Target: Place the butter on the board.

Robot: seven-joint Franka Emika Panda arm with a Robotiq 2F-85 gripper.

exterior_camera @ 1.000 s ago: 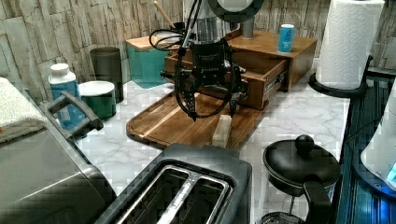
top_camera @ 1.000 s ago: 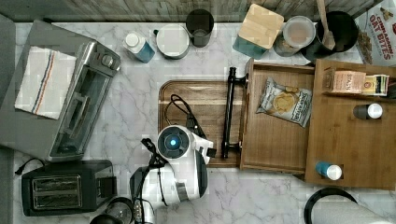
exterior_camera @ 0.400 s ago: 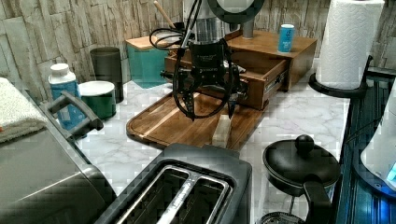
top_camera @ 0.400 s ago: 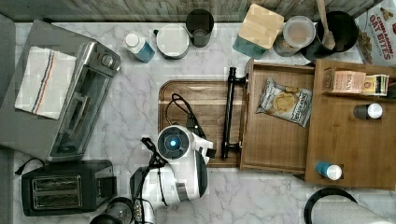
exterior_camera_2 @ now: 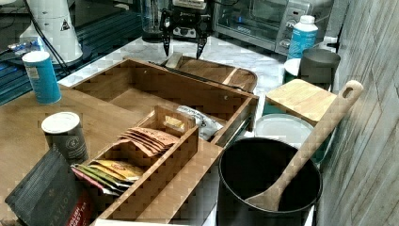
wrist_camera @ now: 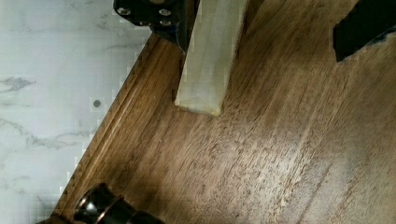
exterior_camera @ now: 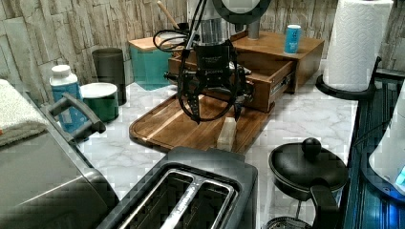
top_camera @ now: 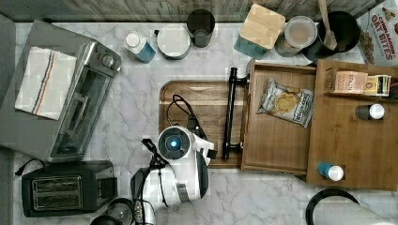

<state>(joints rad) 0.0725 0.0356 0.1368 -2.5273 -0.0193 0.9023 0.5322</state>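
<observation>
Butter (exterior_camera: 226, 134) lies flat on the board (exterior_camera: 165, 129), near the left view's near-right corner by the rim groove. Gripper (exterior_camera: 216, 110) hangs above it, jaws spread wide, holding nothing. You hold still so neither finger clips the stick. Board lies on a marble counter (exterior_camera: 305, 112), butted against the open wooden drawer (top_camera: 277, 152); toaster (exterior_camera: 191, 191) and black pot lid (exterior_camera: 308, 164) crowd the near side.
</observation>
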